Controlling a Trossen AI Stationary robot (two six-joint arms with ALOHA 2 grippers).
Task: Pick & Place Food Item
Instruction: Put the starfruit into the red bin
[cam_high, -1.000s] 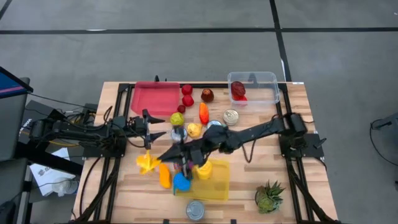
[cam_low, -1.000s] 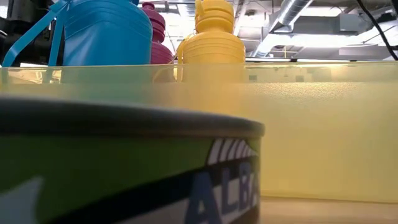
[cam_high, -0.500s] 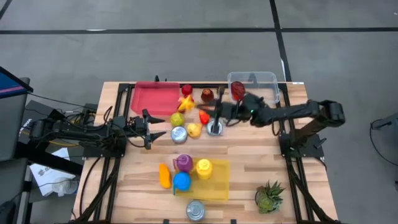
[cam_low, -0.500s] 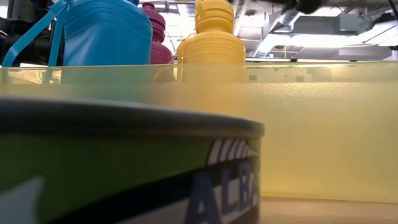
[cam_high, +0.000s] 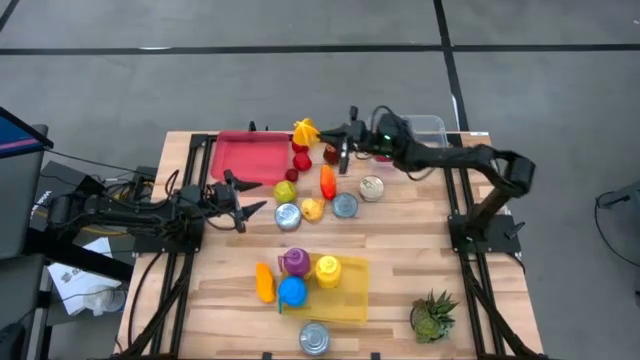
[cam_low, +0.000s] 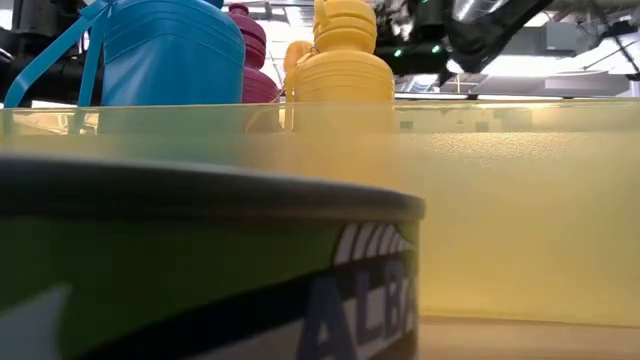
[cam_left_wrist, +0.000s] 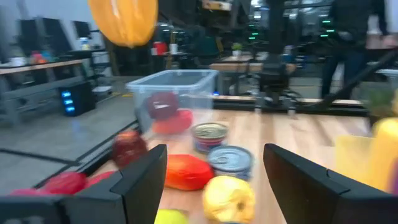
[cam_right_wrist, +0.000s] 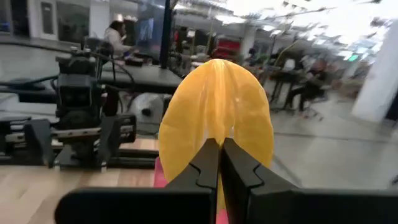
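- The right gripper (cam_right_wrist: 219, 163) is clamped on a yellow-orange food item (cam_right_wrist: 216, 118), its jaws pinched together on the item's lower edge.
- From above, the right gripper (cam_high: 345, 133) holds that food item (cam_high: 304, 130) in the air over the far edge of the tabletop (cam_high: 400, 260), beside the far right corner of the red tray (cam_high: 245, 158).
- Just beneath and around it lie red fruit pieces (cam_high: 301, 153), an orange vegetable (cam_high: 327, 180), a yellow fruit (cam_high: 312, 209) and two tins (cam_high: 346, 205); the clear bin (cam_high: 420, 140) sits to the arm's other side.
- The left gripper (cam_high: 240, 195) waits with its jaws apart near the tray's front edge, holding nothing.
- The step in hand looks like the carry: the item is lifted, not yet placed.
- The destination is not certain; the red tray seems nearest. The next move calls for bringing the item over a bare part of the container, lowering it, then releasing.
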